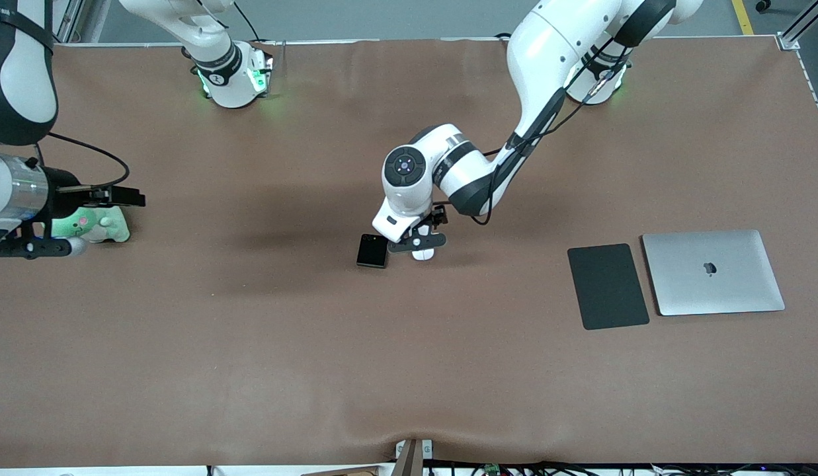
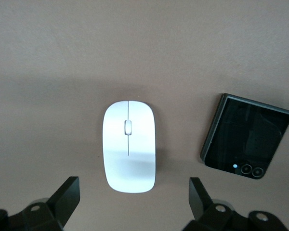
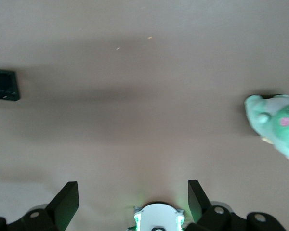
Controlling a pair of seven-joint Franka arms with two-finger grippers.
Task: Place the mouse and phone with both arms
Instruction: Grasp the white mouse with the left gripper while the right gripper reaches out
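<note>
Mouse [image 2: 129, 146], phone [image 2: 245, 137] on brown table [image 1: 250, 330]

White mouse [image 2: 129, 146] flat beside black phone [image 2: 245, 139], apart.

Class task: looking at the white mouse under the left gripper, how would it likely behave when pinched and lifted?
The mouse looks rigid, so probably keeps its shape. Its glossy, rounded shell may slip between the left gripper fingers. Lying flat, it seems unlikely to roll.

Brown table [image 1: 250, 344], phone [image 1: 372, 250] beside mouse [image 1: 422, 254], mouse pad [image 1: 608, 285], laptop [image 1: 713, 272], green plush toy [image 1: 101, 225]
</note>
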